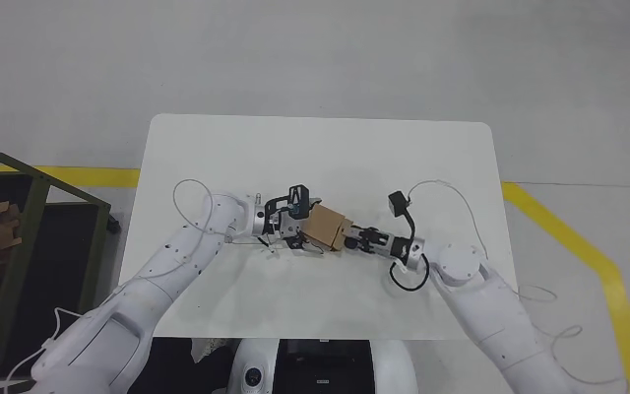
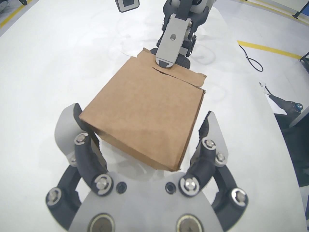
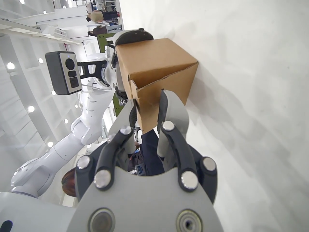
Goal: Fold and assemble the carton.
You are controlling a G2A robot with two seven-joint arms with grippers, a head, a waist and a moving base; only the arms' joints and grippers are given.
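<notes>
The box (image 1: 326,229) has its flap (image 2: 186,75) between the right hand's part-open fingers, the left hand (image 2: 140,115) is open; tucking seems needed next.

matt brown cardboard carton (image 2: 144,112) on a smooth, faintly glossy white table (image 2: 60,49).

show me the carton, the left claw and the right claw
carton (image 1: 326,228), top view, middle of its upper face
left claw (image 2: 141,112), left wrist view, midway between its fingertips
right claw (image 3: 147,98), right wrist view, midway between its fingertips
</notes>
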